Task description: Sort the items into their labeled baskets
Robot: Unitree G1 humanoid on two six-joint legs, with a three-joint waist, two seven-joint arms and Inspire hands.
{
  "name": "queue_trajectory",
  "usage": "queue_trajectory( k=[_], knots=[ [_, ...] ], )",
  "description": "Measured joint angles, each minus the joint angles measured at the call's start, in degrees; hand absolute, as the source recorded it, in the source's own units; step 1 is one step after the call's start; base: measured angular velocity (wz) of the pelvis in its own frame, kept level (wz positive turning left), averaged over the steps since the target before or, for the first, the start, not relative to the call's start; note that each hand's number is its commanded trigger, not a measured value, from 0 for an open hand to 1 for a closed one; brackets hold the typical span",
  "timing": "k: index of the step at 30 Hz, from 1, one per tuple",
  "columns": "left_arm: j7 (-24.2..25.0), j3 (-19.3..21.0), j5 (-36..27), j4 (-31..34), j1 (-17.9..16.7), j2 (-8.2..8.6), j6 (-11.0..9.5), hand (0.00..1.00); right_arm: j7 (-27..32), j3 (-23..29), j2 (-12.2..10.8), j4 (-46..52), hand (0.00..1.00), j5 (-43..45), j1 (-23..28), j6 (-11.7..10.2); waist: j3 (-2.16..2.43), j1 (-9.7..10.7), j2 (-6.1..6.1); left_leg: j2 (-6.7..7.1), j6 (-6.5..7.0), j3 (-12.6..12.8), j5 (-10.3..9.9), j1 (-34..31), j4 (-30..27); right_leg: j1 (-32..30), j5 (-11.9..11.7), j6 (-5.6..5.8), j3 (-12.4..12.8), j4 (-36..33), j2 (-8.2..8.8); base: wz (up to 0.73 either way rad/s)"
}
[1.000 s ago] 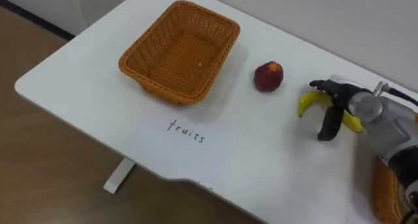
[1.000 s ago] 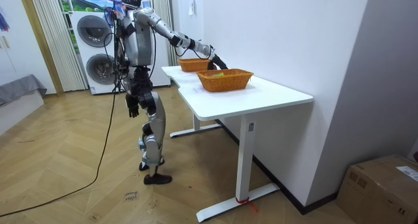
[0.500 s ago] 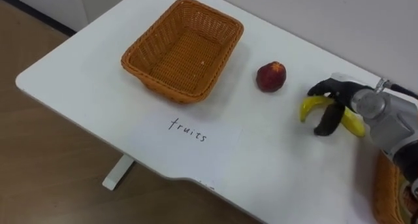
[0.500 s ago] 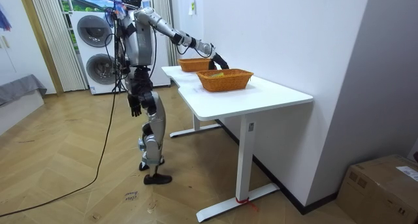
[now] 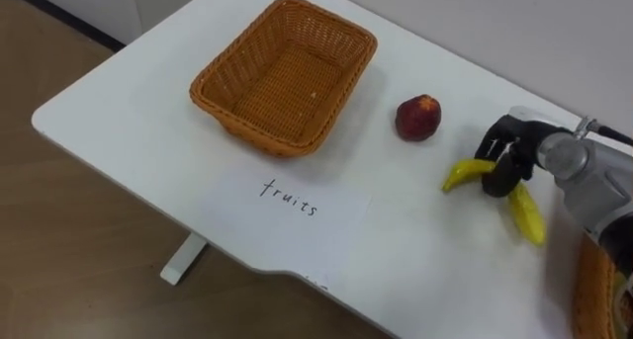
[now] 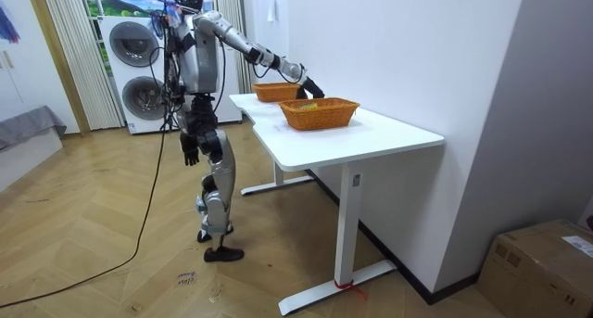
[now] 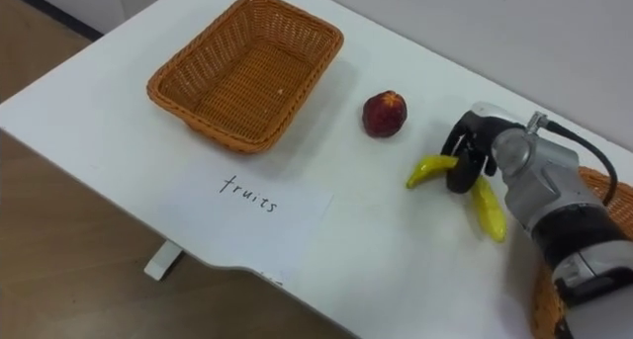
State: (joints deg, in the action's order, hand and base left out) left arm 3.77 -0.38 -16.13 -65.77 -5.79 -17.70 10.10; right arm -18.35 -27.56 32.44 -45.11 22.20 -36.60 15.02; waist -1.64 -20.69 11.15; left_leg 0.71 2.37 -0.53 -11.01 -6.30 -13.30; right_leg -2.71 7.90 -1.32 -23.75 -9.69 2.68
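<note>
My right hand (image 5: 506,153) is gripping the banana (image 5: 463,173) round its middle, dark fingers curled over it. The banana is sitting low over the table (image 5: 129,112), right of the peach (image 5: 418,118). I can't tell whether it is resting on the top or just clear of it.

I'm judging the sort as barely begun. The fruit basket (image 5: 259,139), behind the paper label (image 5: 287,196), is holding nothing, so the banana and the peach are both waiting to go in. A second basket (image 5: 593,292) is peeking in at my lower right, with its contents hidden by my arm, so I'm not guessing how the office supplies are faring.

The banana is showing bright yellow and strongly curved, one tip pointing towards the paper label and the other trailing back towards me. The peach is lying well apart from the fruit basket. My left hand (image 6: 189,153) is hanging by my hip in the room view.
</note>
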Motion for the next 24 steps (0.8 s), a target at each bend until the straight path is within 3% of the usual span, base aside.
queue_trajectory(
  k=[12,18,24],
  knots=[
    [-0.9,0.6,0.1,-1.8,-0.4,-0.05,-0.2,0.00,-1.1,0.1,0.1,1.5,1.00,-0.6,0.5,0.1,0.26,0.2,0.40,-0.06,0.00,0.2,0.0,0.4,0.0,0.2,0.0,0.00,0.3,0.1,-0.06,-0.01],
    [-1.1,2.8,0.0,-3.2,-0.3,0.00,-0.1,0.00,-4.2,0.2,0.1,10.0,1.00,0.7,3.4,1.2,0.39,1.3,0.59,-0.09,0.00,0.8,0.0,0.9,0.2,0.4,0.0,0.01,0.8,0.1,-0.07,-0.03],
    [-1.0,5.3,0.0,-3.3,-0.2,0.43,-1.4,0.00,-8.1,0.6,0.2,17.2,1.00,0.6,4.7,0.7,0.59,3.1,0.63,-0.11,0.03,1.5,0.0,1.0,0.2,0.3,0.0,0.01,1.4,0.0,-0.03,-0.06]
  ],
)
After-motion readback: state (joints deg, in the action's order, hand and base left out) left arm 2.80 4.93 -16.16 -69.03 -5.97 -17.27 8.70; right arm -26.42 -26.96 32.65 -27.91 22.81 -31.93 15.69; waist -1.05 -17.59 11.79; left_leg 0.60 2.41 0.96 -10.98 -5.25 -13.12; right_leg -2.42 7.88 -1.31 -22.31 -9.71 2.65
